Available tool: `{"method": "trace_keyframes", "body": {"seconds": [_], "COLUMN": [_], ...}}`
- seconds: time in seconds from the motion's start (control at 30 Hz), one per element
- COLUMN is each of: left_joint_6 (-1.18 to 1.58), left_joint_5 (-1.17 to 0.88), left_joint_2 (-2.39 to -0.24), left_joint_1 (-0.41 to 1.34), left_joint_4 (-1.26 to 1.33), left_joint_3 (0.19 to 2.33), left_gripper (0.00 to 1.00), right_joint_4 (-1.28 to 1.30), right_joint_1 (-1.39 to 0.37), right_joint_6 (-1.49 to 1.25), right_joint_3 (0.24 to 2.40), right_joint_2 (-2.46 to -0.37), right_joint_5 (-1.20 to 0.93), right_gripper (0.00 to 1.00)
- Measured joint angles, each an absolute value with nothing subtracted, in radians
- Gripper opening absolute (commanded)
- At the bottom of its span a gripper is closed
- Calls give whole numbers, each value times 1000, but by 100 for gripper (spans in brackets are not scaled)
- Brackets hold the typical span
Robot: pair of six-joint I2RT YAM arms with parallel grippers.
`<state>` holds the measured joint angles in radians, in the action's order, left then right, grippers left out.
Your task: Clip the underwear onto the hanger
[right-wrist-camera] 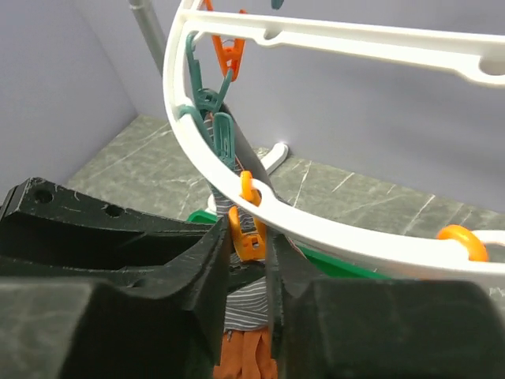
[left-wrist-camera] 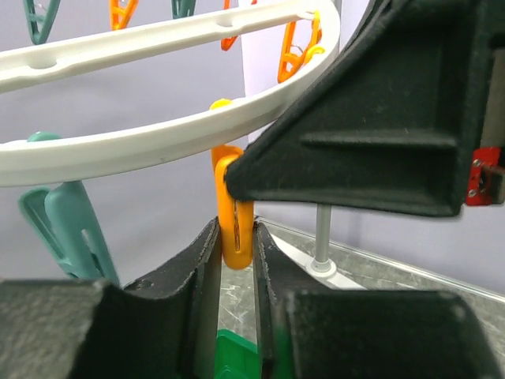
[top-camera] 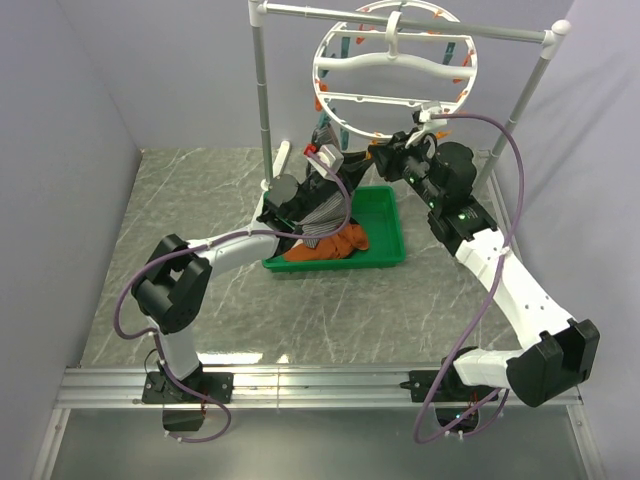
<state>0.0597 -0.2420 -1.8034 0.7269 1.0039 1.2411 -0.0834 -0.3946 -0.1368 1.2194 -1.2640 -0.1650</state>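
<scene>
Scene: Two arms meet under the lower rim of the hanger [top-camera: 380, 98], which hangs from a tube rack [top-camera: 262, 90] at the back of the surface [top-camera: 200, 190].
Underwear: The underwear [top-camera: 322, 215] is up off the green tray [top-camera: 385, 220], draped in the air beside the left arm's tip. From the right wrist, its striped cloth shows just below an orange clothespin [right-wrist-camera: 246, 233] on the ring.
Right gripper: The right gripper [right-wrist-camera: 247, 237] is clenched on that clothespin, a finger pressed to each side.
Left gripper: The left gripper [left-wrist-camera: 235, 227] has its fingers set narrowly, one on each side of the pin's lower end. No cloth shows between them in its own view, so whether it is grasping the underwear cannot be told.
Done: The garment is out of the tray and level with a pin; an orange-rust garment [top-camera: 340, 245] lies in the tray.
Left: The cloth is not seen inside the pin's mouth. By the look of it, the pin must be squeezed open, the waistband fed in and the pin let go. This second pin would likely be needed for the garment to hang level.
Progress: Around the midpoint, in my judgement. The approach is made, and the cloth already hangs from a teal pin, but the clipping to the orange one is not shown done.
</scene>
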Motion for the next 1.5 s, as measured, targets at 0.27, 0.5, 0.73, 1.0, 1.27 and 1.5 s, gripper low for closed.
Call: {"method": "trace_keyframes", "body": {"seconds": [0.27,0.5,0.73,1.0,1.27,1.5], "left_joint_6": [19,-19,-14,-14,-6,2], "left_joint_5": [-269,-291,-290,-290,-291,-288], "left_joint_2": [-1757,-1669,-1655,-1655,-1656,-1656], "left_joint_1": [730,727,717,710,706,706], "left_joint_4": [962,903,883,869,866,863], "left_joint_3": [1192,1117,1116,1117,1117,1117], "left_gripper": [48,50,56,60,60,60], "right_joint_4": [-80,-78,-52,13,-2,31], "right_joint_1": [-397,-397,-397,-392,-391,-394], "right_joint_6": [-150,-163,-174,-157,-160,-168], "right_joint_3": [1253,1256,1256,1185,1308,1425], "right_joint_2": [-1265,-1265,-1258,-1133,-1157,-1308], "right_joint_5": [-166,-175,-213,-260,-347,-388], "right_gripper": [0,0,22,17,15,15]}}
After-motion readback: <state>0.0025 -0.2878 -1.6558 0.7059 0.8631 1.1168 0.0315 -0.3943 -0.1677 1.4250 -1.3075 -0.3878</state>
